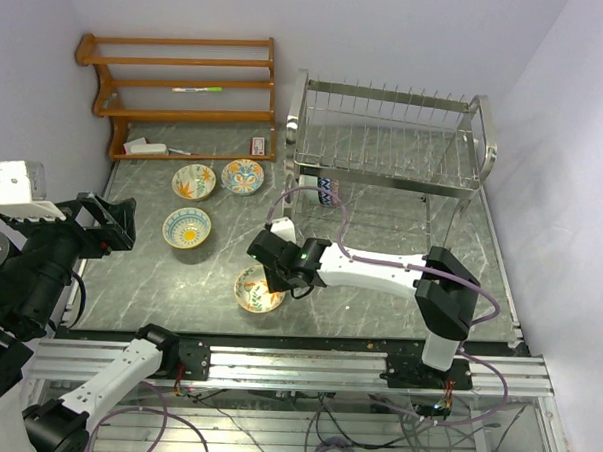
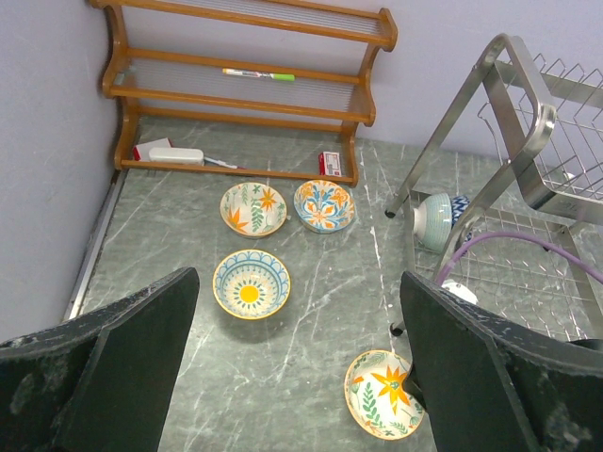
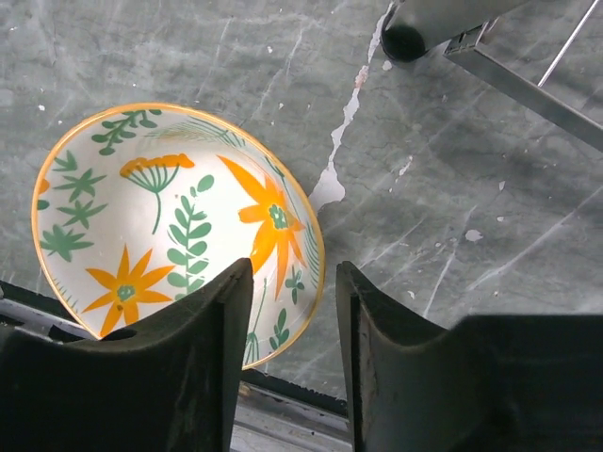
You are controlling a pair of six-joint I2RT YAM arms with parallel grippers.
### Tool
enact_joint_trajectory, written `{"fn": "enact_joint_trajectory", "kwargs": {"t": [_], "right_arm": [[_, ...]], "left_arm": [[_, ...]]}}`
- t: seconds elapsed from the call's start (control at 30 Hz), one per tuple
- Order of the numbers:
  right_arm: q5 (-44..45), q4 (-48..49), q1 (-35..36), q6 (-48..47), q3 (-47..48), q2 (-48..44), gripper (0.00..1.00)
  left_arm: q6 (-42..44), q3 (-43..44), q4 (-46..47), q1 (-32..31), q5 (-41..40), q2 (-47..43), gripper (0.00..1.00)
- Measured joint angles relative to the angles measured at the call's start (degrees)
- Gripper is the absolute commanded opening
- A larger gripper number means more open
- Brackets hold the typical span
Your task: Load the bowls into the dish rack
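Three painted bowls sit at the back left: an orange-flower one [image 1: 193, 181] [image 2: 252, 208], a blue-orange one [image 1: 243, 175] [image 2: 324, 204] and a blue-rimmed one with a yellow centre [image 1: 186, 227] [image 2: 251, 283]. A fourth bowl with orange flowers and green leaves [image 1: 257, 289] [image 3: 174, 231] [image 2: 382, 393] lies near the front edge. My right gripper [image 1: 269, 280] [image 3: 294, 320] is open, its jaws straddling this bowl's rim, one finger inside, one outside. Another bowl [image 2: 435, 221] [image 1: 326, 190] stands on edge in the lower tier of the silver dish rack [image 1: 385, 140]. My left gripper [image 1: 116, 225] [image 2: 297, 377] is open and empty, high at the left.
A brown wooden shelf [image 1: 177, 90] stands at the back left with a marker [image 1: 197, 88] on it and a small red box [image 1: 256, 144] and a white object [image 1: 145, 147] at its foot. A rack leg [image 3: 509, 75] is just beyond the right gripper.
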Motion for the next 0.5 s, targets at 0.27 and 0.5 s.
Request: {"fn": "enact_joint_trajectory", "kwargs": {"t": [0.27,0.5], "right_arm": [[2.3,-3.8,2.4,-1.6,3.7,-1.1,0.56],[2.0,-5.8,12.5,-4.9,16.3,2.7,0.61]], "left_arm": [[0.0,-0.3,0.4,0.0,0.4,0.0,0.99],[0.1,-0.3,1.1,0.0,0.7,0.0,0.99]]}}
